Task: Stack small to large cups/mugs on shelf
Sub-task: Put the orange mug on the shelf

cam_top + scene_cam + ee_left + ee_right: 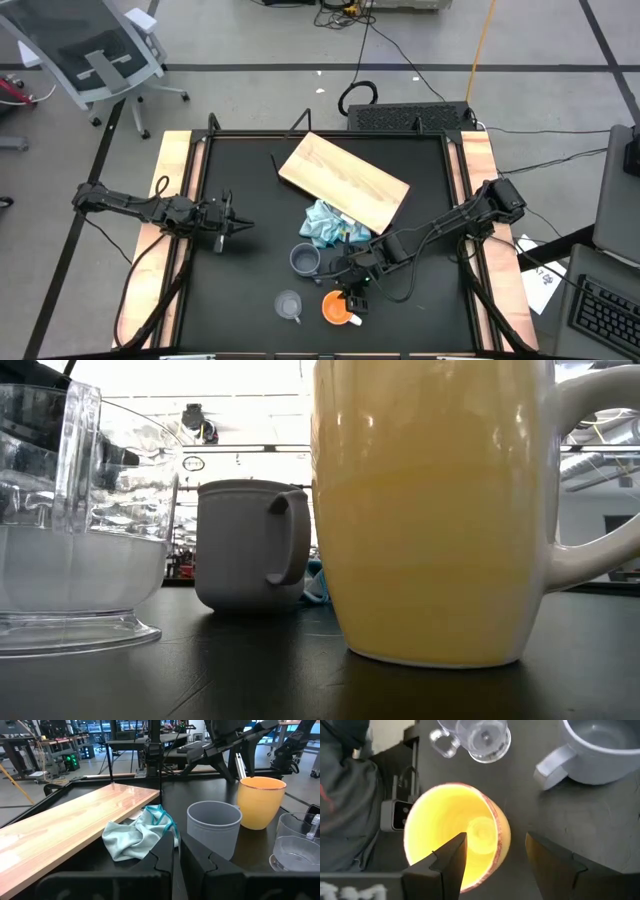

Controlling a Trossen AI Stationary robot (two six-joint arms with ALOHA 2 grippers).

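The orange mug stands upright on the black table near its near edge, with its white handle toward the right. The clear cup stands to its left and the grey-blue mug just behind them. The light-wood board lies flat and slanted at the far middle. My right gripper is open above the orange mug. One finger is over the mug's hollow and the other is outside its wall, with a gap. My left gripper waits shut at the table's left.
A crumpled light blue cloth lies against the board's near edge, close behind the grey-blue mug. The three vessels stand close together, as the low view shows: clear cup, grey-blue mug, orange mug. Raised wooden rails border the table's left and right sides.
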